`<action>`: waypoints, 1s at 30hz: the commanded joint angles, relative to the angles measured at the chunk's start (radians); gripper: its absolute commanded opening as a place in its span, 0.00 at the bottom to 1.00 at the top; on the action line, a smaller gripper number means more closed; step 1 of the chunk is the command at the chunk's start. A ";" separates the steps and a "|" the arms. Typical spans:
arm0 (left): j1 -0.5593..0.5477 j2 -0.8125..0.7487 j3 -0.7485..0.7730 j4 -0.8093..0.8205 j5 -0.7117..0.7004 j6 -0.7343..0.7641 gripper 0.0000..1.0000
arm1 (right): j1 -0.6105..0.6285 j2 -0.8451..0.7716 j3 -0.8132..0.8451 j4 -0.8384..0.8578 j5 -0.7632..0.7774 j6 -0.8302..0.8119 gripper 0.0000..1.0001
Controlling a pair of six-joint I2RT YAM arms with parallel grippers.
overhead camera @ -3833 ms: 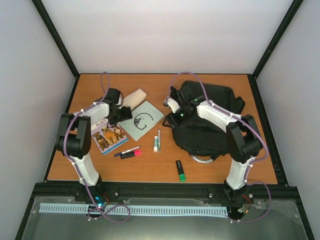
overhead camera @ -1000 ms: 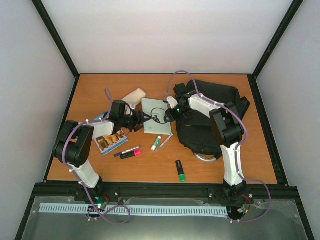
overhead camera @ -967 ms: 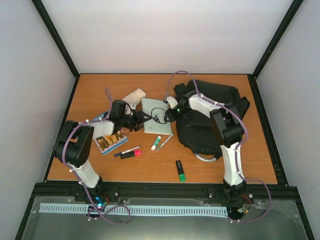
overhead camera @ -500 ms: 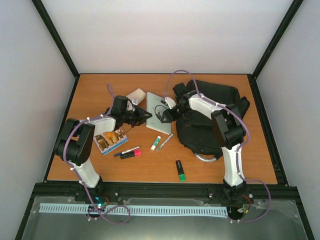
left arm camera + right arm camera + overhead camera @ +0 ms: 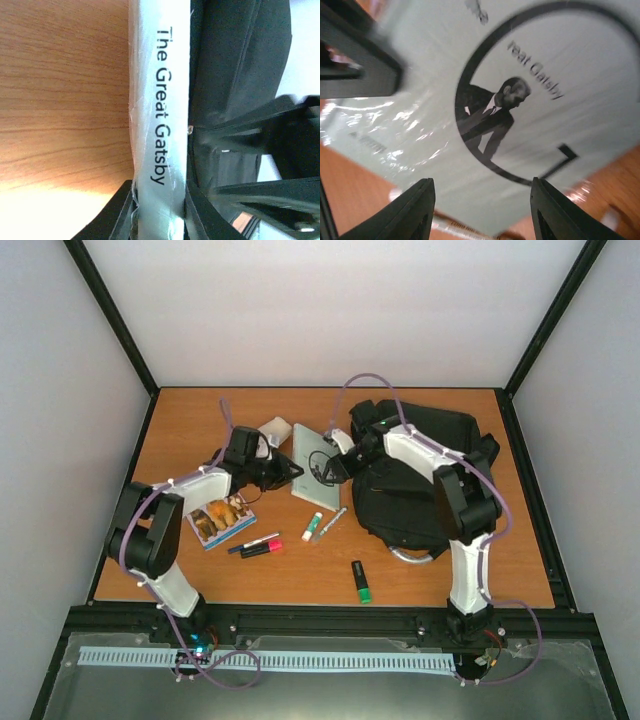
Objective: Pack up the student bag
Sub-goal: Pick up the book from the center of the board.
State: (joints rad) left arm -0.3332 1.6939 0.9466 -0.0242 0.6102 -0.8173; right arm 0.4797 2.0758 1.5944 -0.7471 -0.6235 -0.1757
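1. Counter (image 5: 180,580): bare wood shows along the left edge, at the far left corner and along the near edge.
2. A picture book (image 5: 218,518) lies near the left edge. A pink marker (image 5: 262,547) lies just beside its near corner, and a cream pouch (image 5: 273,430) lies toward the far edge.
3. Left hand (image 5: 159,220): the arm is stretched toward the counter's middle. Its fingers (image 5: 122,212) pinch the spine of a pale green book (image 5: 312,472).
4. The left wrist view alone shows the spine title, "The Great Gatsby". The top view shows the book's tilt, its near end beside a white glue stick (image 5: 311,528).
5. Right hand (image 5: 482,182): the arm bends back over the bag, and the hand faces the book's cover with its fingers spread. Whether they touch the cover cannot be told. The right wrist view shows the cover's ring and suited figure.
6. A green highlighter (image 5: 361,582) lies toward the near edge.
7. The student bag (image 5: 420,490) lies on the right half, reaching close to the right edge.
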 commanded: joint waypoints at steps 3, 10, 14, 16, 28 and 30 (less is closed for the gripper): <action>-0.006 -0.181 0.070 -0.067 -0.027 0.160 0.01 | -0.086 -0.277 -0.029 -0.037 -0.042 -0.036 0.61; -0.005 -0.338 0.109 -0.204 0.051 0.306 0.01 | -0.180 -0.531 -0.143 -0.104 -0.054 -0.185 0.71; -0.007 -0.456 0.101 -0.295 0.101 0.387 0.01 | -0.275 -0.653 -0.198 -0.155 -0.122 -0.271 0.73; -0.013 -0.527 0.080 -0.334 0.118 0.423 0.01 | -0.301 -0.708 -0.217 -0.195 -0.144 -0.337 0.74; -0.031 -0.648 0.029 -0.404 0.198 0.500 0.01 | -0.305 -0.918 -0.372 -0.222 -0.175 -0.428 0.80; -0.042 -0.634 0.046 -0.417 0.221 0.519 0.01 | -0.305 -0.914 -0.370 -0.235 -0.183 -0.447 0.80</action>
State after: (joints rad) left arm -0.3603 1.0492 0.9226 -0.4751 0.7418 -0.3683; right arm 0.1738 1.1515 1.2358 -0.9588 -0.7704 -0.5785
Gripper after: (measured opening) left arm 0.223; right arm 0.797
